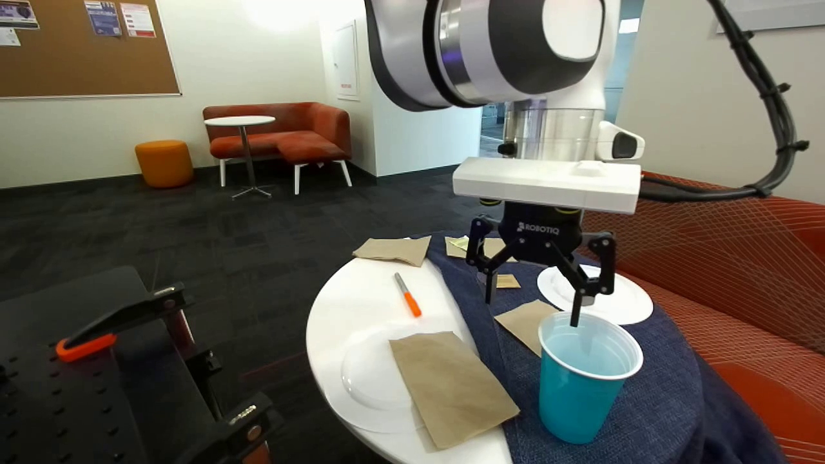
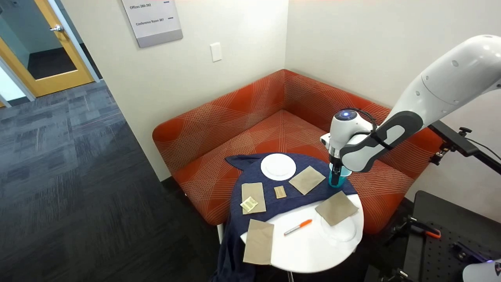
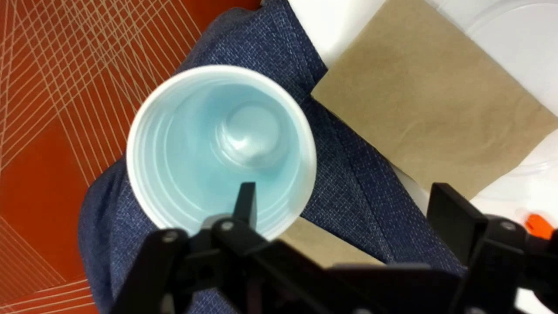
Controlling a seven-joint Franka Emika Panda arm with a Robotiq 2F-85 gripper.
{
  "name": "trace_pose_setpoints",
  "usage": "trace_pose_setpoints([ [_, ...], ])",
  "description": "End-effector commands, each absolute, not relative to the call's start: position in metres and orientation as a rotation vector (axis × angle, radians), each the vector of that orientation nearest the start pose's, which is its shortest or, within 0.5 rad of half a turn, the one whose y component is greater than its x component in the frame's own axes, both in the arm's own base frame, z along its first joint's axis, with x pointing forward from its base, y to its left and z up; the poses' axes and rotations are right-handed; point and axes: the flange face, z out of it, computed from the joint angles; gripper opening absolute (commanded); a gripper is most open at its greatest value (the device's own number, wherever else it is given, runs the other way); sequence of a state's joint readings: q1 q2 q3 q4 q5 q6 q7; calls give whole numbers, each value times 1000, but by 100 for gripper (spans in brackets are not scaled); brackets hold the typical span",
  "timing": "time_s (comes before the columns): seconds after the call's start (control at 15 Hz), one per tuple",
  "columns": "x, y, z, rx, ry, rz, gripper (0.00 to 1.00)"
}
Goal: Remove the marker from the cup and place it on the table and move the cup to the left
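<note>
Over the round surface (image 1: 351,303), partly draped in navy cloth (image 1: 660,399), the gripper (image 1: 532,312) hangs with jaws apart, holding nothing. The empty teal plastic cup (image 1: 573,405) stands on the cloth, its move left probably pending; the orange-and-grey marker (image 1: 408,296) lies on bare white surface, its removal seemingly done.

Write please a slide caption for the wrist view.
Open gripper, one finger seen against the blue cup on navy cloth; at right, the orange end of the marker.

Wrist view: cup (image 3: 222,150) left of centre, smooth glossy plastic; cloth (image 3: 344,183) mid-frame, coarse matt weave; napkin (image 3: 429,98) upper right, matt paper; sofa (image 3: 56,144) far left, patterned fabric.
</note>
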State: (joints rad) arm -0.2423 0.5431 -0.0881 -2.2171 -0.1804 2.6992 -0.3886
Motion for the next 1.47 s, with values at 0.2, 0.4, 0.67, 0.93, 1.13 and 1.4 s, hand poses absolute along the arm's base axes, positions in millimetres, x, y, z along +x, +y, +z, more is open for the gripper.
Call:
trace_pose_setpoints([
  [0.2,500,-183,114,-3192,-397,122,100],
  [0.4,492,-194,106,-3193,-386,132,100],
  [0.67,481,-208,94,-3184,-382,145,74],
  [0.93,470,-218,85,-3179,-396,147,53],
  [1.13,467,-220,82,-3178,-407,148,30],
  [1.4,467,-216,86,-3187,-419,138,1],
])
